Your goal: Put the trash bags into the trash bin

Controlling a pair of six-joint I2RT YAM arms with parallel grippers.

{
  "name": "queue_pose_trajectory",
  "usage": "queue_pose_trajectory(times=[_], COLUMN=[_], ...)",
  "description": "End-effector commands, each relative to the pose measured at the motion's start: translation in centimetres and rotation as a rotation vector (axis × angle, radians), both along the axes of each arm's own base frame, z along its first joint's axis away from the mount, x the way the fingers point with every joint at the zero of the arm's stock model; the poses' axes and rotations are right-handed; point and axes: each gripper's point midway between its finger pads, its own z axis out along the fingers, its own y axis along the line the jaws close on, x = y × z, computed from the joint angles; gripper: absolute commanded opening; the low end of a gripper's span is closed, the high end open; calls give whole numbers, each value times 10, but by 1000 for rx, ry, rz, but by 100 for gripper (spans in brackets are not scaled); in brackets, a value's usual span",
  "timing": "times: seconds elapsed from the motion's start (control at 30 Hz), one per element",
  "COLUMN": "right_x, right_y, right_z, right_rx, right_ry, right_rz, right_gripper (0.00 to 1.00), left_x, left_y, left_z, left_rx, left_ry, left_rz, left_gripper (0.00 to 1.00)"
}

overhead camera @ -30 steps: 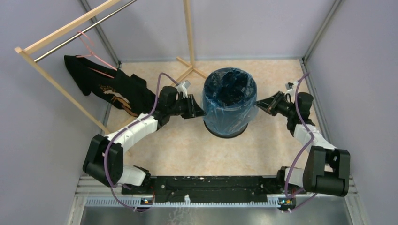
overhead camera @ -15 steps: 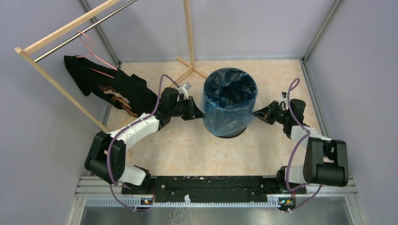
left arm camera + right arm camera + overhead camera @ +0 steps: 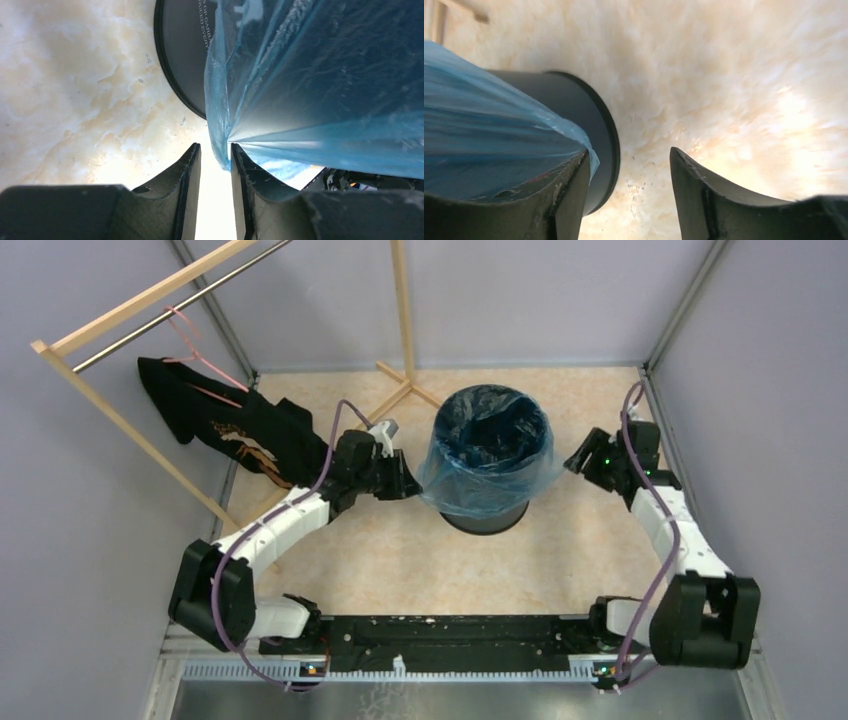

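The trash bin (image 3: 489, 521), a tall dark cylinder, stands mid-table with the light-blue trash bag (image 3: 470, 485) lining it and folded down over its rim and sides. My left gripper (image 3: 412, 485) sits at the bag's lower left hem. In the left wrist view its jaws (image 3: 215, 146) stand slightly apart, and the film (image 3: 310, 75) touches the right fingertip (image 3: 235, 152); the gap behind is empty. My right gripper (image 3: 572, 458) hangs open to the right of the bin, the bag still clinging to its left fingertip. In its wrist view (image 3: 629, 151) the bag's corner (image 3: 484, 135) lies over the left finger (image 3: 574, 180), beside the bin (image 3: 574, 110).
A black garment (image 3: 240, 430) and a pink hanger (image 3: 190, 335) hang on a wooden rack (image 3: 130, 425) at the back left. The rack's upright post (image 3: 402, 310) and feet stand just behind the bin. Walls close in the table on three sides.
My right gripper has opened, let go of the bag's right side and drawn back to the right. My left gripper shifted slightly left, and the bag's left hem flares out toward it.
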Motion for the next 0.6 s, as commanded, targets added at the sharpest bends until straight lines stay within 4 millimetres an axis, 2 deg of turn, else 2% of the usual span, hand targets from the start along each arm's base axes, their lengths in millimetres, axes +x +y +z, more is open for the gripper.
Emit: queue_pose_trajectory(times=[0.0,0.03,0.13,0.2,0.27,0.37,0.47,0.57], right_x=[5,4,7,5,0,-8,-16,-22], right_y=[-35,-29,3,29,44,52,72,98], right_z=[110,122,178,196,197,190,208,229], right_rx=[-257,-282,-328,-352,-320,-266,-198,-162], right_ry=[-206,-227,-334,-367,-345,-336,-421,-469], right_rz=[-104,-85,14,89,144,160,243,329], right_gripper=[64,67,71,79,81,81,79,71], left_x=[4,3,2,2,2,-2,-7,-9], left_y=[6,7,9,11,14,16,16,16], left_z=[32,35,45,52,58,66,76,88], left_rx=[15,12,16,24,29,25,8,-7], left_ry=[-103,-111,-134,-156,-172,-188,-208,-233], left_rz=[0,-3,-2,0,2,0,-5,-10], left_gripper=[39,41,47,50,51,52,55,56])
